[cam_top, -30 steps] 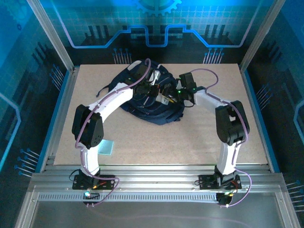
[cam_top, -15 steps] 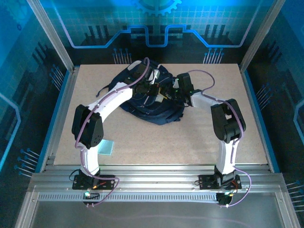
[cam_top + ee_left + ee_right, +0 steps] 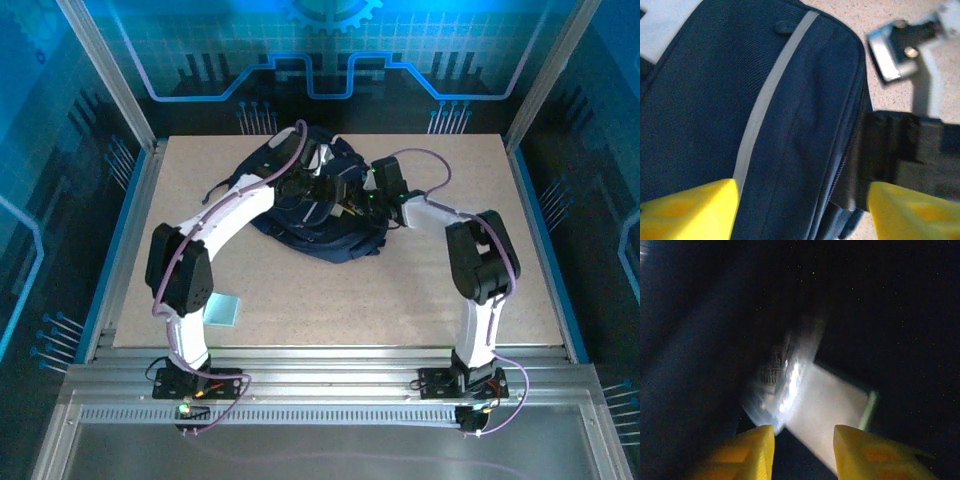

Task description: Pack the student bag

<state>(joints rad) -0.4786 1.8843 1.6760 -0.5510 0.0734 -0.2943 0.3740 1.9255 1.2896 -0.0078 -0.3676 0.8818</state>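
**At 12 o'clock on the worktop (image 3: 420,290): left grip released**

Left end effector (image 3: 800,194) has just sprung wide open above the student bag (image 3: 325,240), holding nothing. At its 3 o'clock, the right end effector (image 3: 804,434) sits inside the bag's dark opening, part-open, with a pale flat item (image 3: 832,400) just ahead, seemingly deposited.

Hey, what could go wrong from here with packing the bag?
The left gripper hangs open over the bag, gripping nothing, so loose fabric might sag onto the right gripper. That one sits in the dark interior with a pale flat item just past its parted fingers; pulling out could drag it along. The two grippers work close together, so they might bump.
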